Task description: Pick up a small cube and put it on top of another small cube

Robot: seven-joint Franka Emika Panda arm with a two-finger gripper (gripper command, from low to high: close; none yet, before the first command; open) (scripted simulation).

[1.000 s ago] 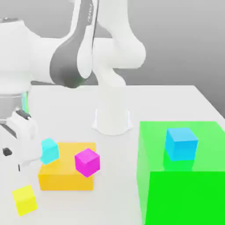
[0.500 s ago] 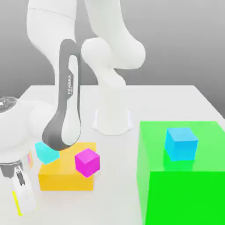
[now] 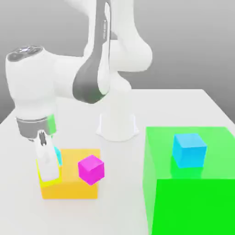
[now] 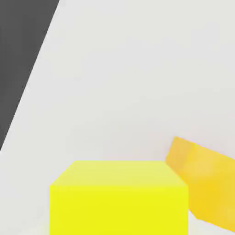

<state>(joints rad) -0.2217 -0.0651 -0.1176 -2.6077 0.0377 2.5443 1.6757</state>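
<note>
See the hand (image 3: pixel 49 174) at the exterior view's left, pointing down with a slight tilt, clamped on the yellow cube (image 3: pixel 51 182). Find yellow showing around the fingertips, over the left end of the orange block (image 3: pixel 75 187) as seen there; can't tell any gap between. Note the turquoise cube (image 3: pixel 58 156) just beside, mostly hidden behind the hand, with nothing seen stacked on the part in sight. Find the magenta cube (image 3: pixel 91 170) across the orange block's right part, tilted to the camera; can't tell what it touches. Note the blue cube (image 3: pixel 189 151) atop the big green block (image 3: pixel 195 202), well apart at right. In the hand view, see yellow up close, partly covering the orange block, over pale worktop (image 4: pixel 114 82).
</note>
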